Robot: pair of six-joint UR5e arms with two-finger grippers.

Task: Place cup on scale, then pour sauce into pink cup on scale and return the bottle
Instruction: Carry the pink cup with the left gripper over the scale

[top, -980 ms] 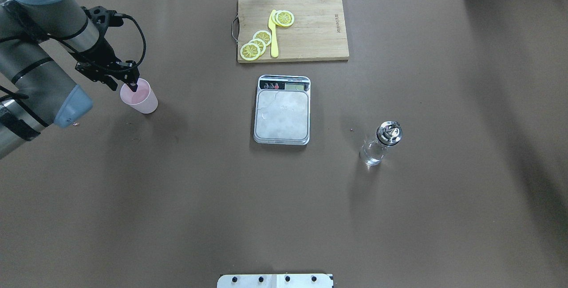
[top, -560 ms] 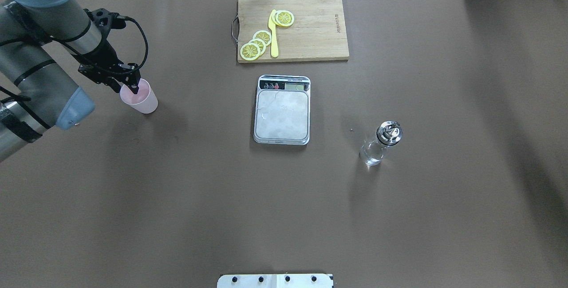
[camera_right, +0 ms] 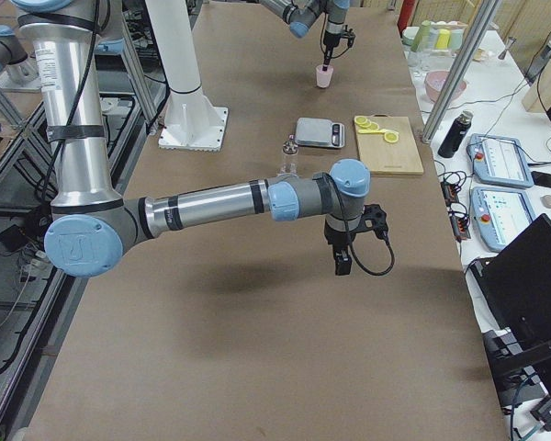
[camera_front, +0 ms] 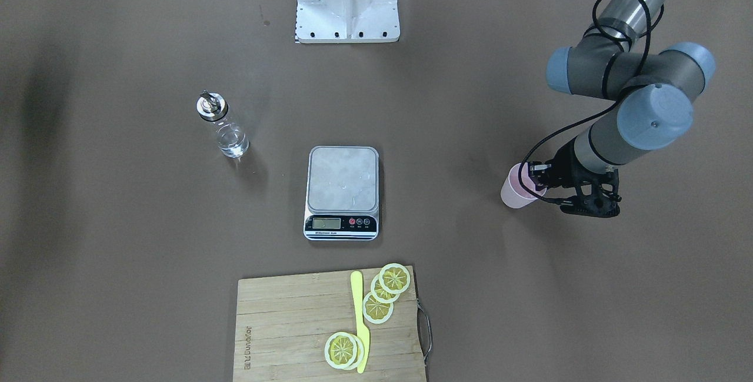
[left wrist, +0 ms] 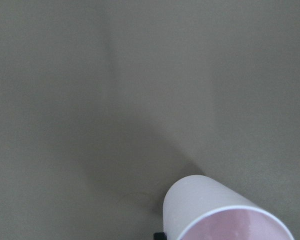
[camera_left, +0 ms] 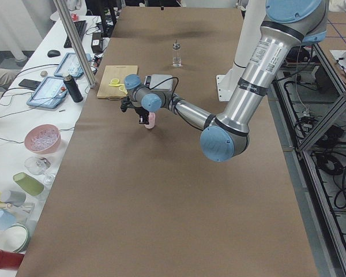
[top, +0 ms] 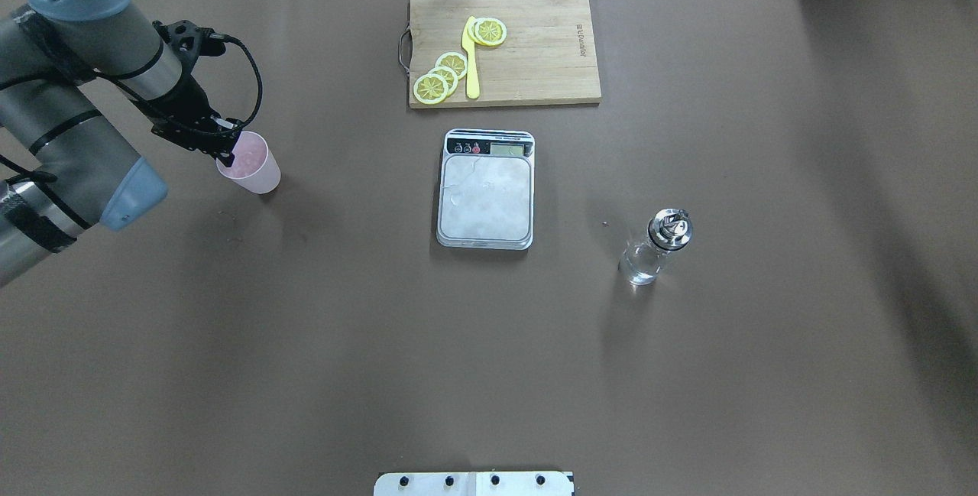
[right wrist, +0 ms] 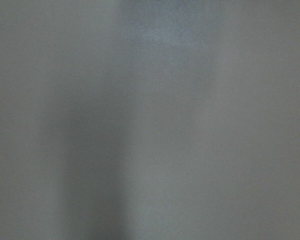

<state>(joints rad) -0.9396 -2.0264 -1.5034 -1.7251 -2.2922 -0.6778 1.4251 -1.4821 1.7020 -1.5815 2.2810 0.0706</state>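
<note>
Since the earlier frame the cup had shifted rightward, upper left of the overhead view, rim pinched by the left gripper. Advised: keep it upright, travel right, centre it on the scale, mid-frame.

From here the table cover reads to me as matt brown, paper-like and smooth. The cup looks like smooth pale pink plastic with a soft sheen. The scale has a dull, smudged steel platform and a glossy black plastic front strip. The bottle is clear glass under a shiny metal collar. I see grained, matt wood in the cutting board, and the knife on it looks like yellow plastic.
</note>
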